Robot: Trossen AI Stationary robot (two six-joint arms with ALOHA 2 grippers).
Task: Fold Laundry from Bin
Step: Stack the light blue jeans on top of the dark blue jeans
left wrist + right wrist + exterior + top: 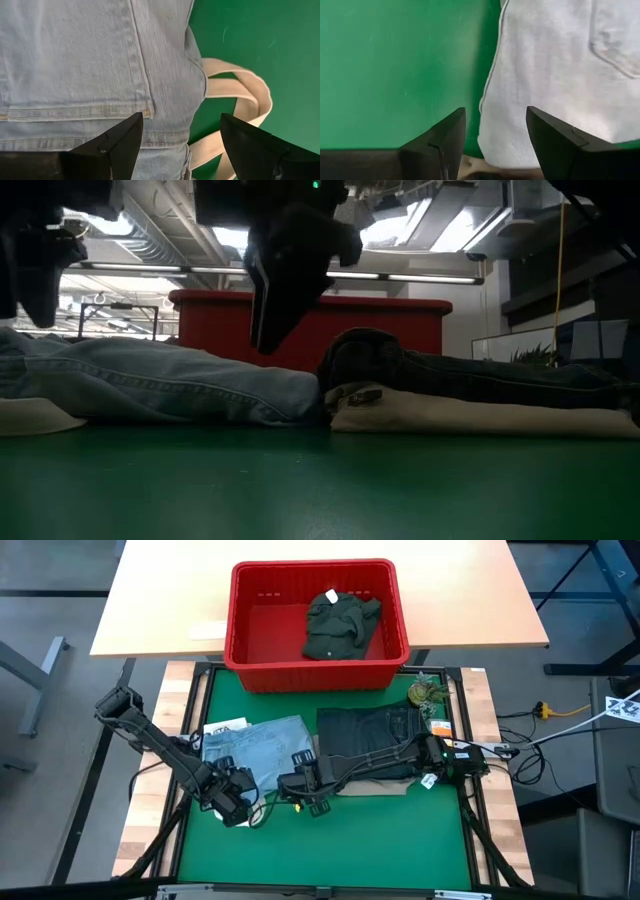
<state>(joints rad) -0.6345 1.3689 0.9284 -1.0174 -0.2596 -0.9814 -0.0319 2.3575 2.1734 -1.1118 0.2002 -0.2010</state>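
Denim (pixel 255 747) (light blue) under open left hand (pixel 180 145)

Red bin (pixel 318 665) with crumpled olive piece (pixel 340 624); folded light jeans (pixel 258 748) beside dark jeans (pixel 370 735) atop beige trousers (pixel 470 418)

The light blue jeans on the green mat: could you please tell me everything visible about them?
The light blue jeans are faded, soft denim with visible seams and a back pocket. They lie folded flat on the green mat, overlapping cream tote straps, their edge meeting the dark jeans. The left hand and right hand hover open at their edges.
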